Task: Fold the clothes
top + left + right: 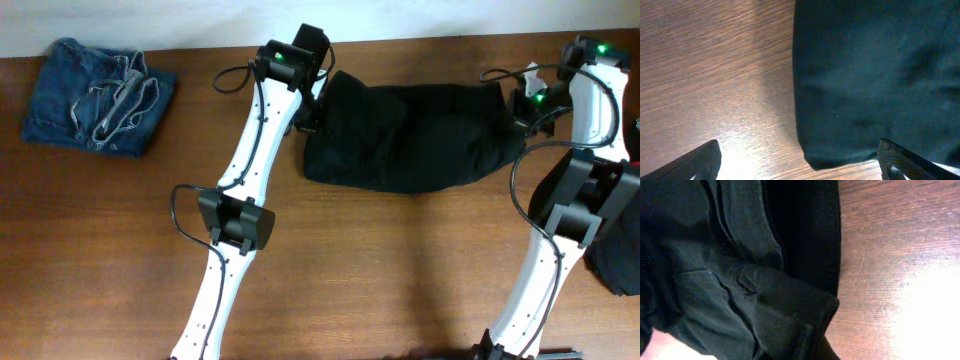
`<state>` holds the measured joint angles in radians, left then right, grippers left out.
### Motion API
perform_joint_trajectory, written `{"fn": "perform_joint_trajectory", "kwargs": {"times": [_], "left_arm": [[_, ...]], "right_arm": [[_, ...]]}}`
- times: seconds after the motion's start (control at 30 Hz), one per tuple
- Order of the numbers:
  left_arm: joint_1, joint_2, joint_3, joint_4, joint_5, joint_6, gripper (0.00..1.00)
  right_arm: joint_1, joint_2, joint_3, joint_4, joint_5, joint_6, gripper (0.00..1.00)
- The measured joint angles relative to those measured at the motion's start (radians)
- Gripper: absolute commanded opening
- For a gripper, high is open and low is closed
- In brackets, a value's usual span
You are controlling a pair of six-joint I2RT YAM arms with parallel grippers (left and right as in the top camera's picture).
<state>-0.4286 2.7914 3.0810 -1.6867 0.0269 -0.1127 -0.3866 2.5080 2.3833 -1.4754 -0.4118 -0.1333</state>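
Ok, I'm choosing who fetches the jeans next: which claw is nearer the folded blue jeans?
Left. The left claw is open at the black trousers' left edge, with table between it and the jeans. The right claw is shut on the trousers' far right end.

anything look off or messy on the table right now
The black trousers lie as a lumpy, creased bundle rather than a flat fold, bunched up at the right gripper. The jeans sit folded at the far left corner; nothing spilled or damaged.
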Motion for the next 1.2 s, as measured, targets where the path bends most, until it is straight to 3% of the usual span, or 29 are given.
{"fn": "perform_joint_trajectory", "kwargs": {"times": [0.4,0.87,1.2], "left_arm": [[0.003,0.000,0.000,0.000,0.030,0.000,0.99],[0.068,-0.093,0.000,0.000,0.037,0.000,0.99],[0.079,-0.153,0.001,0.000,0.037,0.000,0.99]], "right_arm": [[0.029,0.000,0.206,-0.125,0.019,0.029,0.04],[0.229,0.000,0.221,-0.061,0.034,0.153,0.04],[0.262,0.000,0.274,-0.088,0.053,0.252,0.04]]}}
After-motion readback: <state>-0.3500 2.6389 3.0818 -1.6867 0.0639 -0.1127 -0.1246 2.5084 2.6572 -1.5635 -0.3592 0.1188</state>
